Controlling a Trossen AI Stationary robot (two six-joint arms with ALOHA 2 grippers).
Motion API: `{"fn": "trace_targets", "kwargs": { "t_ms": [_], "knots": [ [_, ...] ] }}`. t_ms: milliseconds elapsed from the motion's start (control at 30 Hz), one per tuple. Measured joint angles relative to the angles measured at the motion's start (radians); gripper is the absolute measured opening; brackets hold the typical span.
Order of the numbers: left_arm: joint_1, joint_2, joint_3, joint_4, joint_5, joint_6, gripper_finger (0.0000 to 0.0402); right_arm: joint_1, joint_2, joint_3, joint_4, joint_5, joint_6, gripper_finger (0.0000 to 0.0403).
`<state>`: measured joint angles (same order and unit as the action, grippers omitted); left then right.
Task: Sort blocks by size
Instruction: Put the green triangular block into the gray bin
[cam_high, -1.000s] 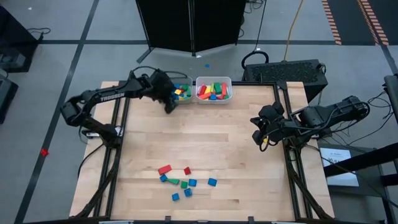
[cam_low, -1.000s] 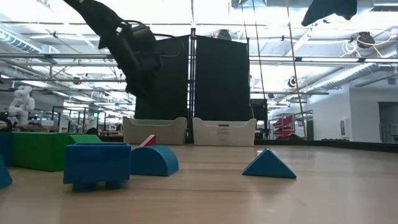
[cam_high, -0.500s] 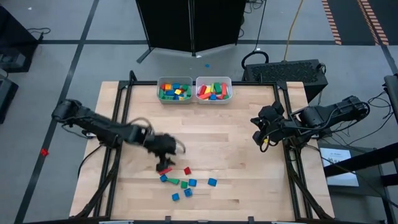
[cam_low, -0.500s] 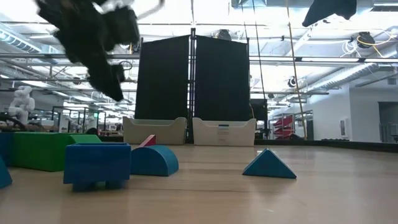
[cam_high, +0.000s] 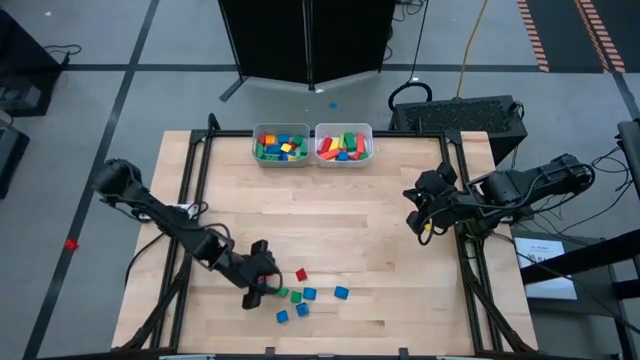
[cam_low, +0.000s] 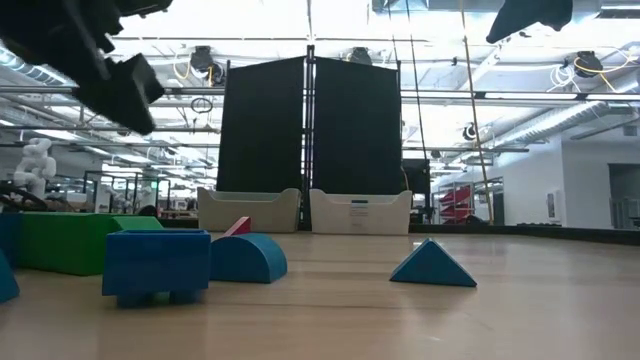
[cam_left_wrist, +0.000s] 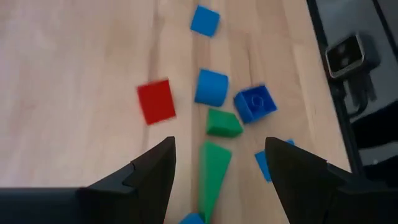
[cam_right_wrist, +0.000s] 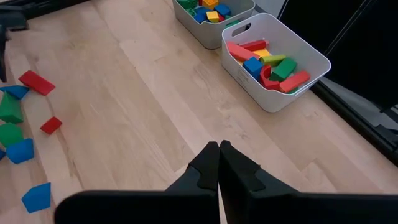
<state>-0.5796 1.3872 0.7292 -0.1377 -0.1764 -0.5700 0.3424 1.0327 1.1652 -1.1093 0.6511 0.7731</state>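
Hovering released, my left pincer (cam_left_wrist: 214, 180) straddles the long green wedge-shaped toy block (cam_left_wrist: 213, 169), whose axis runs straight ahead between my fingers; right pincer (cam_right_wrist: 219, 163) clenched, far.

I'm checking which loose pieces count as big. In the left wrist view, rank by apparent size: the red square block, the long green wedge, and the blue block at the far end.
1. long green wedge, partly cut off
2. red square block
3. blue block at the far end, farther from the camera, so unsure
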Motion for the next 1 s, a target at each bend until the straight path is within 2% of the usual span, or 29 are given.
{"fn": "trace_targets", "kwargs": {
  "t_ms": [567,800,900,1000],
  "knots": [
    [-0.026,0.205,0.0,0.03,0.017,-0.028,0.0247,0.0,0.0,0.0,0.001,-0.002,0.024,0.0],
    [-0.026,0.274,0.0,0.122,0.026,-0.03,0.0243,0.0,0.0,0.0,0.0,-0.002,0.024,0.0],
    [-0.018,0.297,0.0,0.125,0.009,-0.053,0.0211,0.0,0.0,0.0,0.001,-0.002,0.024,0.0],
    [-0.014,0.308,0.0,0.124,-0.011,-0.052,0.0144,0.0,0.0,0.0,0.0,-0.002,0.023,0.0]
  ]
}}
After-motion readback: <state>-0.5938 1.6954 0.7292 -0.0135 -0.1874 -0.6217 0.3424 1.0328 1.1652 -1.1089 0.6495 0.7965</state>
